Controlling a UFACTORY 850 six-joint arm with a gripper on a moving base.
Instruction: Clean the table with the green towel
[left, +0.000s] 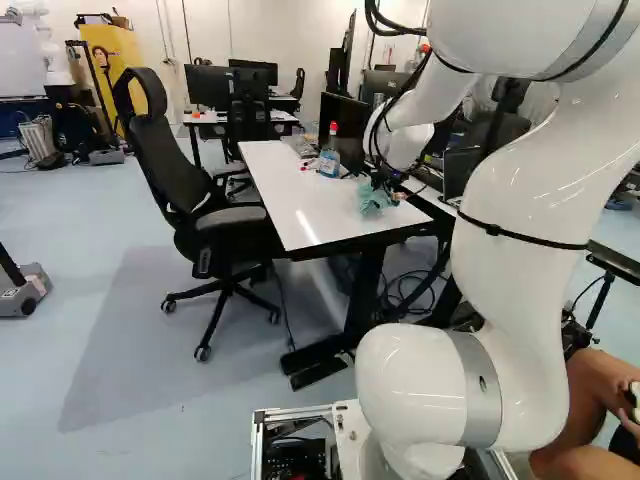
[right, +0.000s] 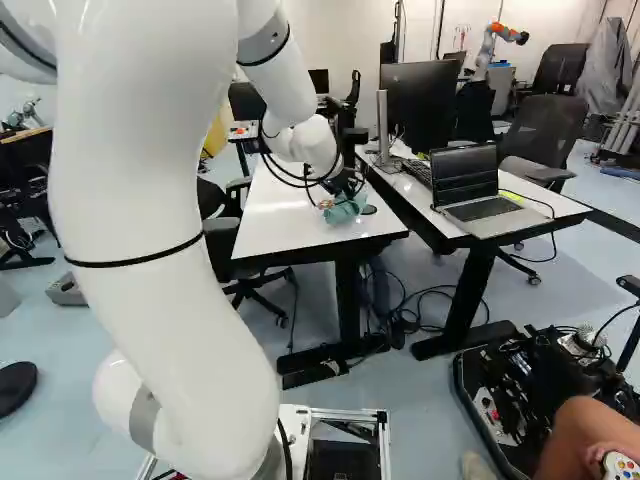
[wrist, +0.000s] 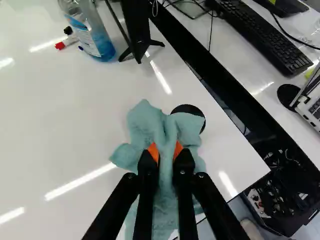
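In the left base view my gripper (left: 384, 184) is low over the near right part of the white table (left: 290, 195), at the green towel (left: 374, 198). The wrist view shows the gripper (wrist: 166, 152) shut on the towel (wrist: 145, 122), a fold of it pinched between the orange pads. The towel spreads out ahead of and under the fingers, on the tabletop (wrist: 75, 130) near its corner, and partly covers a round black disc (wrist: 189, 111).
A bottle of blue liquid (wrist: 92, 35), markers (wrist: 65, 42) and a black monitor stand (wrist: 137, 35) are farther up the table. A second table with a keyboard (wrist: 267, 37) and laptop (right: 475, 190) runs alongside. An office chair (left: 200, 200) stands left of the table.
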